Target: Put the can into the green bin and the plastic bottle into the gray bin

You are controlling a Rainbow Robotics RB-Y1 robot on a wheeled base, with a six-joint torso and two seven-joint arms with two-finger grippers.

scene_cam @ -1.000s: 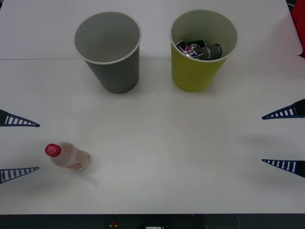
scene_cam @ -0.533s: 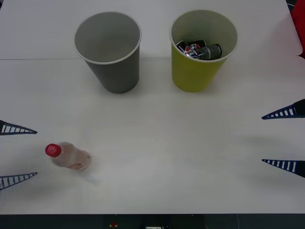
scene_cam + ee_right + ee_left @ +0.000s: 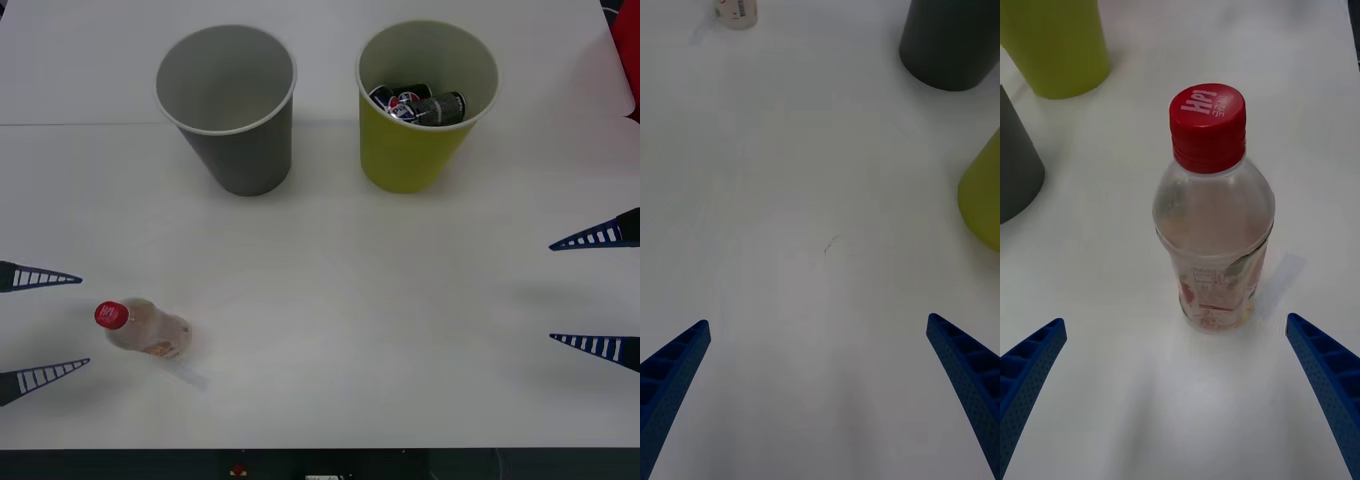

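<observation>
While two bins stand side by side at the far part of the white table (image 3: 330, 300), one plastic bottle (image 3: 145, 329) stands upright near the front left. It is small and clear, with a red cap and a red-and-orange label. The gray bin (image 3: 228, 105) holds nothing visible; the green bin (image 3: 425, 103) holds dark cans (image 3: 418, 105), their number unclear. The left gripper (image 3: 40, 327) is spread wide just beside the bottle, gripping nothing. The right gripper (image 3: 595, 292) waits wide open at the right edge, holding nothing.

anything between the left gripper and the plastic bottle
Nothing: in the left wrist view, bare white table separates the open left gripper from the upright plastic bottle.
</observation>
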